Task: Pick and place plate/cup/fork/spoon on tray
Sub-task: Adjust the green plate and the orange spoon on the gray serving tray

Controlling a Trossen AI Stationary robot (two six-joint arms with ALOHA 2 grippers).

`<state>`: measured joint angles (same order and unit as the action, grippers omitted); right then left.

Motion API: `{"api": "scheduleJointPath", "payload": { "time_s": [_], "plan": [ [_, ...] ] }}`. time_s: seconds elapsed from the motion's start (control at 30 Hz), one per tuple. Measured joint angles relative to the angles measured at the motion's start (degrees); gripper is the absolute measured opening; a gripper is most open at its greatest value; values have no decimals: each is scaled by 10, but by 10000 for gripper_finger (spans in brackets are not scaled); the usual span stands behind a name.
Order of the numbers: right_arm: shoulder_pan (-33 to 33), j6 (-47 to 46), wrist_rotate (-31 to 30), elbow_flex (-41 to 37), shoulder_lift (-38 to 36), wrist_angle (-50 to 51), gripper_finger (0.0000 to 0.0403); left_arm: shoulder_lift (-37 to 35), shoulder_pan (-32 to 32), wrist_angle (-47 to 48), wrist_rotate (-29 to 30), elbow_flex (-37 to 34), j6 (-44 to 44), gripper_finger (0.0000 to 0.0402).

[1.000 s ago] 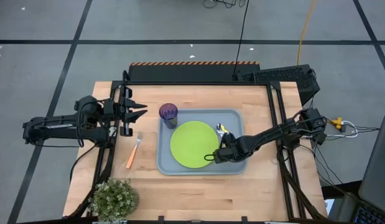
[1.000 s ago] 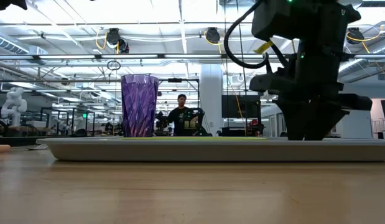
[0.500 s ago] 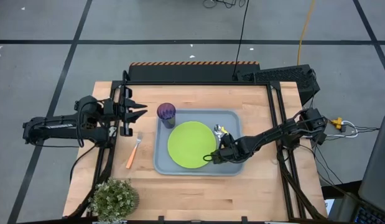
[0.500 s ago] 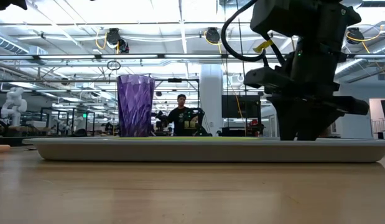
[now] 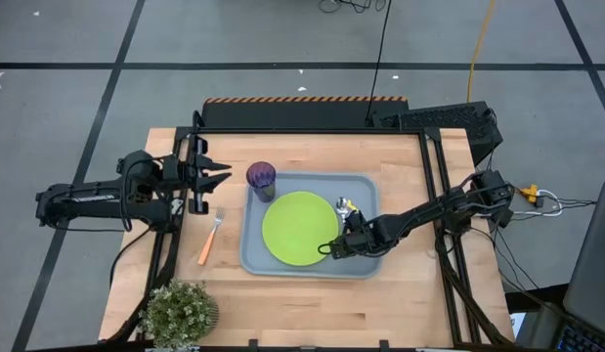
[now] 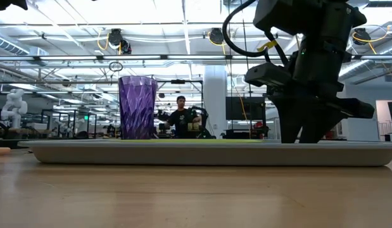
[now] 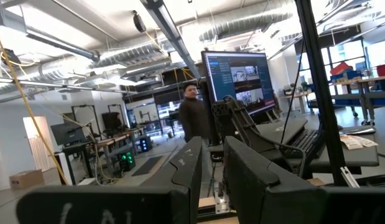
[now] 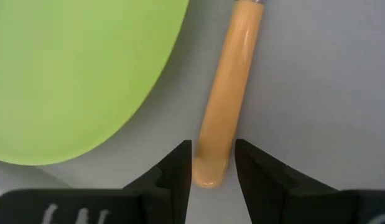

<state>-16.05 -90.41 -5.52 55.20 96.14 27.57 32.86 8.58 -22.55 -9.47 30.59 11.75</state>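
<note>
The grey-blue tray (image 5: pixel 366 266) lies in the middle of the table. On it are the lime-green plate (image 5: pixel 298 228), the purple cup (image 5: pixel 262 178) upright at its far left corner, and the spoon, whose silver bowl (image 5: pixel 343 204) lies right of the plate. My right gripper (image 5: pixel 341 243) is low over the tray's right half, part open around the spoon's orange handle (image 8: pixel 224 93). The fork (image 5: pixel 211 238) lies on the table left of the tray. My left gripper (image 5: pixel 222 174) waits above the table's far left, part open and empty. My right gripper has the spoon's orange handle at its free end (image 8: pixel 210 169) between its two fingers (image 8: pixel 177 171). The fingers point down from above and stand across the handle. The spoon lies flat on the tray floor beside the plate's rim.
A small potted plant (image 5: pixel 178 310) stands at the table's near left corner. The low view shows my right arm (image 6: pixel 303 95) standing on the tray's right part and a person (image 6: pixel 180 120) in the room behind.
My right gripper has gone a little toward the table's left edge, staying low on the spoon's handle. The tray has slid left with it, carrying the plate, cup and spoon along.
</note>
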Motion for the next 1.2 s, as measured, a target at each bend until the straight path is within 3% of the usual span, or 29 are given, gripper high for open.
{"api": "scheduleJointPath", "payload": {
  "time_s": [1.2],
  "plan": [
    [-2,29,6,17,-3,36,116,0,0,0,0,0,0,74]
  ]
}}
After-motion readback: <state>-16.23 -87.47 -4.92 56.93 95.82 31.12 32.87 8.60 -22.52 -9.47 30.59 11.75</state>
